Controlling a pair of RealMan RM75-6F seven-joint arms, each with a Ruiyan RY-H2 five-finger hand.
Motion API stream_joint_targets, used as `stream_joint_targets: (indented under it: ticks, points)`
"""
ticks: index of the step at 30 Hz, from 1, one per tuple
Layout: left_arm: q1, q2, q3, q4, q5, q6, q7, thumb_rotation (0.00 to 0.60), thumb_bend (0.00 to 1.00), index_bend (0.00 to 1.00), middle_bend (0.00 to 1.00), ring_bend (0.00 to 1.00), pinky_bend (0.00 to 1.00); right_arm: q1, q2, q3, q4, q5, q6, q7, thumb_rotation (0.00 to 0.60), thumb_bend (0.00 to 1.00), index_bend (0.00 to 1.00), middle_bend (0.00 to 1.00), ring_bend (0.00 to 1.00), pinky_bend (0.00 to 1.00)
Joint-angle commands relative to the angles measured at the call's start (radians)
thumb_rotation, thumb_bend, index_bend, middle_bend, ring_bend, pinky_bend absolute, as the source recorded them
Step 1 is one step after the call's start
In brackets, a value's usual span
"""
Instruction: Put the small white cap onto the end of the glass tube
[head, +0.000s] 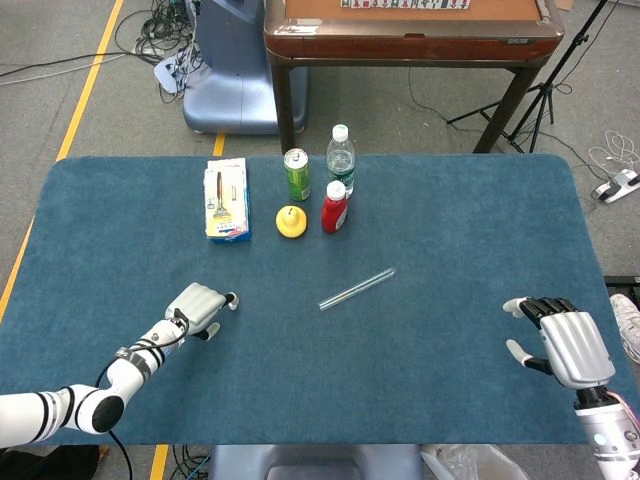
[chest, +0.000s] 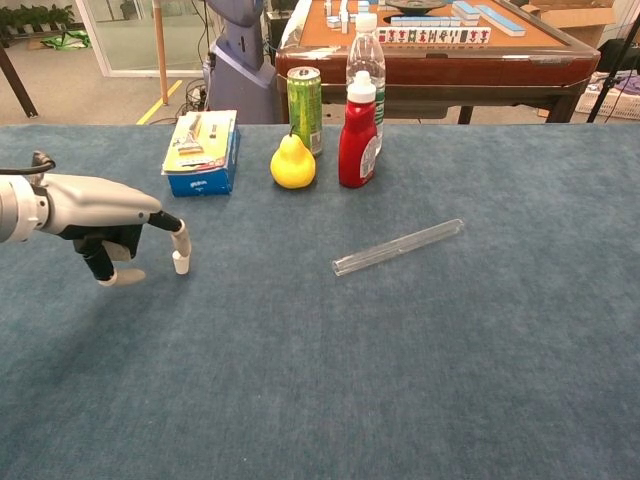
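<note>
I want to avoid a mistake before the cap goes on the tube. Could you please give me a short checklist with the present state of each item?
1. White cap at the left hand: cannot tell; it sits at a fingertip, grip unclear.
2. Glass tube lying free on the table: ok.
3. Tube held steady for capping: not ok, no hand touches it.
4. Right hand free to take the tube: ok, fingers apart, holding nothing.
5. Path from cap to tube unobstructed: ok, the pear and red bottle stand behind it.
</note>
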Motion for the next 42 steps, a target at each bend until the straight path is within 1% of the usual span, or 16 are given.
stream_joint_targets:
  ticks: [1,7,13,16,20,22,25,29,36,42]
  points:
    - [0.002,0.006,0.002,-0.009,-0.001,0.007,0.006,0.6,0.4,0.24,1.0,1.0,1.0,-0.002,0.001,-0.001,0.0,-0.001,0.002,0.002,0.6,0.24,0.38,0.43,0.4,0.4]
    - [0.005,0.016,0.002,-0.029,-0.004,0.026,0.016,0.6,0.4,0.24,1.0,1.0,1.0,-0.005,0.002,-0.002,0.001,-0.007,0.006,0.008,0.6,0.24,0.38,0.44,0.41,0.4]
    - [0.01,0.032,-0.01,-0.049,0.006,0.044,0.011,0.6,0.4,0.23,0.99,1.0,1.0,-0.009,0.004,-0.003,0.002,-0.009,0.01,0.01,0.6,0.24,0.38,0.44,0.41,0.4]
    - [0.019,0.023,-0.024,-0.044,0.03,0.067,-0.002,0.6,0.4,0.22,0.98,1.0,1.0,-0.01,0.003,-0.003,0.004,-0.008,0.009,0.014,0.6,0.24,0.38,0.44,0.41,0.4]
    - [0.038,-0.022,-0.042,0.003,0.087,0.102,-0.03,0.6,0.39,0.22,0.98,1.0,1.0,-0.01,0.003,-0.004,0.007,-0.009,0.009,0.017,0.6,0.24,0.38,0.44,0.41,0.4]
    - [0.045,-0.044,-0.05,0.029,0.107,0.107,-0.046,0.6,0.37,0.24,0.99,1.0,1.0,-0.011,0.003,-0.005,0.009,-0.008,0.009,0.018,0.6,0.24,0.38,0.44,0.42,0.39]
    - [0.05,-0.083,-0.059,0.08,0.136,0.114,-0.057,0.6,0.32,0.31,1.0,1.0,1.0,-0.013,0.003,-0.005,0.011,-0.005,0.009,0.019,0.6,0.24,0.38,0.44,0.42,0.4]
    - [0.051,-0.116,-0.067,0.127,0.146,0.099,-0.065,0.6,0.3,0.35,1.0,1.0,1.0,-0.016,0.002,-0.006,0.016,0.0,0.007,0.021,0.6,0.24,0.38,0.44,0.43,0.4]
    - [0.059,-0.157,-0.076,0.183,0.143,0.095,-0.056,0.6,0.29,0.4,1.0,1.0,1.0,-0.013,-0.002,-0.004,0.022,0.007,0.0,0.023,0.6,0.24,0.38,0.45,0.43,0.4]
    - [0.072,-0.176,-0.08,0.214,0.145,0.095,-0.054,0.6,0.29,0.41,1.0,1.0,1.0,-0.011,-0.001,0.0,0.019,0.012,-0.002,0.021,0.6,0.24,0.38,0.45,0.43,0.4]
